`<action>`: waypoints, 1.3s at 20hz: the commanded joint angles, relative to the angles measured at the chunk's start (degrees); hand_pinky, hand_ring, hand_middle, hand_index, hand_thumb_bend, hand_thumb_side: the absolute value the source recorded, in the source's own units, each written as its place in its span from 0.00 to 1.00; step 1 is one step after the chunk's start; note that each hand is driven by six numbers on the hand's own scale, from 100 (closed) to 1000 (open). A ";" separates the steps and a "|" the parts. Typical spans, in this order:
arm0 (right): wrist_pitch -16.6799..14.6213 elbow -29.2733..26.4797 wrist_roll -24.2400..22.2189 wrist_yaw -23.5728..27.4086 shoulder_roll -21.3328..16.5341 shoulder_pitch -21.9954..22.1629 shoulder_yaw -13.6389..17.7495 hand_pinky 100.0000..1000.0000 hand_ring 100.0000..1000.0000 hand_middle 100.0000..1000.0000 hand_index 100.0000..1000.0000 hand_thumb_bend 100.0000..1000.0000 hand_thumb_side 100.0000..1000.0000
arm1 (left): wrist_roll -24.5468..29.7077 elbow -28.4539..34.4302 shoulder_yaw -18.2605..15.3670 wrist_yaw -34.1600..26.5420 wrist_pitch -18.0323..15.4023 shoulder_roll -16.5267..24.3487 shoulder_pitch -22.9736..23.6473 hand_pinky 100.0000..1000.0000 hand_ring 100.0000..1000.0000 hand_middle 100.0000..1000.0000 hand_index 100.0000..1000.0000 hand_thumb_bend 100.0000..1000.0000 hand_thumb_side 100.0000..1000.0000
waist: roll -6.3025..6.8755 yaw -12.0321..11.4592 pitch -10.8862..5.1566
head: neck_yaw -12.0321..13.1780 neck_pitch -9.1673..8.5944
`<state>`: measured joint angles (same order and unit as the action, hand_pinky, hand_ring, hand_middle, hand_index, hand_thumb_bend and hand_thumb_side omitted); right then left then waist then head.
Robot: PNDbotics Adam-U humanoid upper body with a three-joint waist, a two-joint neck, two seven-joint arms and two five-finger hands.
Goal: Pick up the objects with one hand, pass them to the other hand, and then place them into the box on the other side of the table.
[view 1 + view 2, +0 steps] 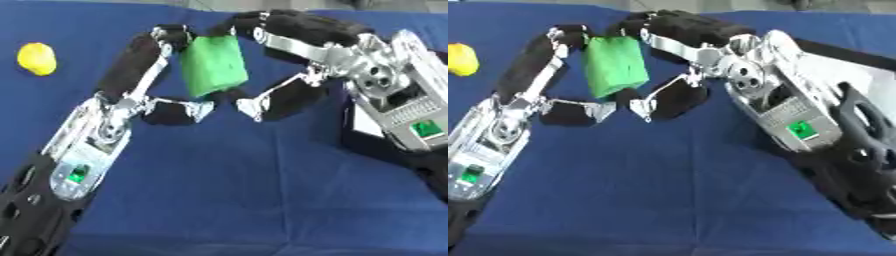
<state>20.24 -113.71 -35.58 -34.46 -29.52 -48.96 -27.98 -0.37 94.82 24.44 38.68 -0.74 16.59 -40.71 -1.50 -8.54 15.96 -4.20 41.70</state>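
The green block (213, 66) hangs above the blue tabletop (245, 190), long axis near upright, pinched between both: left robot hand (144, 75) curls round it from 9 o'clock, right robot hand (297, 60) from 3 o'clock. Release seems next.

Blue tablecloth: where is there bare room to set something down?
Bare cloth spans the near side between the two forearms. Crowded at the far middle, where the left robot hand and right robot hand hold the green block. A lemon sits far left.
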 commanded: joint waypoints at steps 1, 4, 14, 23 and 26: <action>0.58 -0.88 0.09 -0.82 -0.54 -1.26 0.36 0.89 1.00 0.92 0.97 0.07 0.22 | -0.65 0.54 -0.02 -0.23 -0.56 -0.16 -1.03 0.73 0.47 0.52 0.56 0.00 0.14 | 0.03 -0.06 -1.34 | -0.28 0.20; 0.96 -0.88 0.05 -0.95 -0.44 -1.41 0.29 0.89 1.00 0.92 0.98 0.06 0.22 | -0.95 0.44 0.08 -0.22 -1.10 -0.31 -1.04 0.73 0.47 0.52 0.56 0.00 0.14 | -0.05 -0.11 -1.28 | -0.41 0.20; 1.27 -0.88 -0.11 -0.97 -1.81 -0.58 0.08 0.88 1.00 0.90 0.97 0.08 0.21 | -2.86 0.04 0.21 -1.14 -2.95 -0.56 -1.18 0.73 0.47 0.52 0.56 0.00 0.15 | -0.20 -0.32 -1.11 | -0.77 0.17; 0.97 -0.88 -0.53 -1.47 -2.11 -0.28 -0.04 0.88 1.00 0.90 0.97 0.10 0.20 | -4.56 -0.41 0.34 -2.95 -5.03 -0.66 -1.21 0.72 0.46 0.51 0.56 0.00 0.16 | -0.28 -0.48 -1.07 | -0.94 0.23; 1.65 -0.62 -0.17 -1.74 -2.01 -0.26 -0.19 0.88 1.00 0.89 0.96 0.09 0.20 | -5.04 -0.83 0.35 -3.67 -5.92 -0.73 -1.17 0.72 0.46 0.51 0.56 0.00 0.17 | -0.33 -0.56 -1.04 | -1.04 0.18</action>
<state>21.60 -113.73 -35.89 -35.75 -30.49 -48.59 -28.37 -5.08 93.41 25.12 35.56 -6.13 15.64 -40.73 -1.88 -9.07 15.97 -5.10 41.72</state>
